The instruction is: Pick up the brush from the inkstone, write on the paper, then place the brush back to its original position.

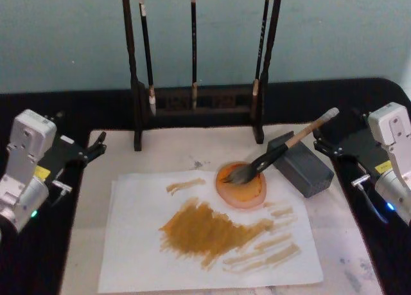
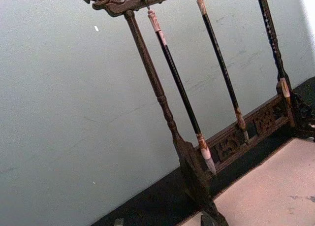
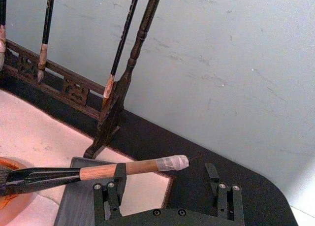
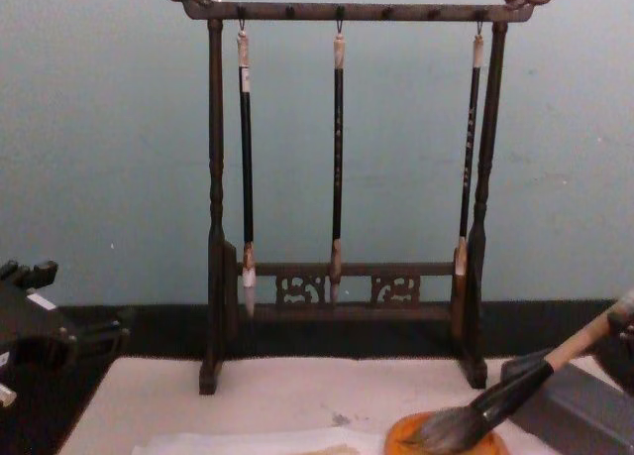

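While tuft-down in the inkstone point(image 1: 239, 196), the brush point(image 1: 282, 150), handle on grey box point(image 1: 313, 173).

**White housings, black grippers**

The left arm ends in a boxy white plastic wrist housing point(image 1: 29, 141) marked with a yellow sticker point(image 1: 42, 173) and a green indicator light point(image 1: 33, 213). Mounted ahead of it is the matte black, angular metal left gripper point(image 1: 96, 147). The right arm's matching white housing point(image 1: 392, 131) also bears a yellow label point(image 1: 383, 168), a blue light point(image 1: 389, 207) and a thin grey cable point(image 1: 361, 182). The matte black right gripper point(image 3: 166, 176) has two slim flat fingers point(image 3: 119, 174), each fastened at its base by paired silver screws point(image 3: 102, 185). More screws dot its black palm plate point(image 3: 167, 217).
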You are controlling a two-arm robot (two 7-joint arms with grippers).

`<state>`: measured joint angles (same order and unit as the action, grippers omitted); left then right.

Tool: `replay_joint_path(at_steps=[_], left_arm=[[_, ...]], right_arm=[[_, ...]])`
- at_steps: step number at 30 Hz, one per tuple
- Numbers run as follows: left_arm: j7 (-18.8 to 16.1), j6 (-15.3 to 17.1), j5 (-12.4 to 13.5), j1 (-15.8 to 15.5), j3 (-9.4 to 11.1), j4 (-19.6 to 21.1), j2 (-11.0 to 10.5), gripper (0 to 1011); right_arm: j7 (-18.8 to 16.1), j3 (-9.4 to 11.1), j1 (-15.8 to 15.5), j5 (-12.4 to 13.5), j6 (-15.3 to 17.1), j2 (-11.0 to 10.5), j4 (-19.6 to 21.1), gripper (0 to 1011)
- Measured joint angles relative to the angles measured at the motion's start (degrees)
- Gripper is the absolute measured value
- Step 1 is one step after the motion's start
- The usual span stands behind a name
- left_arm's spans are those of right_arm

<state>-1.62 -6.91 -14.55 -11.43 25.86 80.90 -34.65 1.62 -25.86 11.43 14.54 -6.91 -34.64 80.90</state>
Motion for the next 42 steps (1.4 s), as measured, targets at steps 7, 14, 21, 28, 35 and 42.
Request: replay_joint_path(at_steps=[7,14,21,28,35,42], left_arm=[[0.0,0.0,0.0,0.0,0.0,0.0,0.0,1010],[0.0,0.0,0.0,0.0,0.0,0.0,0.0,1010],[0.0,0.0,0.0,0.0,0.0,0.0,0.0,1010],[0.0,0.0,0.01,0.0,0.0,0.0,0.0,1010],[0.0,0.0,0.0,0.0,0.0,0.0,0.0,1010],[0.0,0.0,0.0,0.0,0.0,0.0,0.0,1010]], right_arm=[[0.0,0.0,0.0,0.0,0.0,0.0,0.0,1000],[0.0,0.0,0.0,0.0,0.0,0.0,0.0,1000],[0.0,0.0,0.0,0.0,0.0,0.0,0.0,1000],[0.0,0.0,0.0,0.0,0.0,0.0,0.0,1000],[0.0,0.0,0.0,0.0,0.0,0.0,0.0,1000],[0.0,0.0,0.0,0.0,0.0,0.0,0.0,1000]])
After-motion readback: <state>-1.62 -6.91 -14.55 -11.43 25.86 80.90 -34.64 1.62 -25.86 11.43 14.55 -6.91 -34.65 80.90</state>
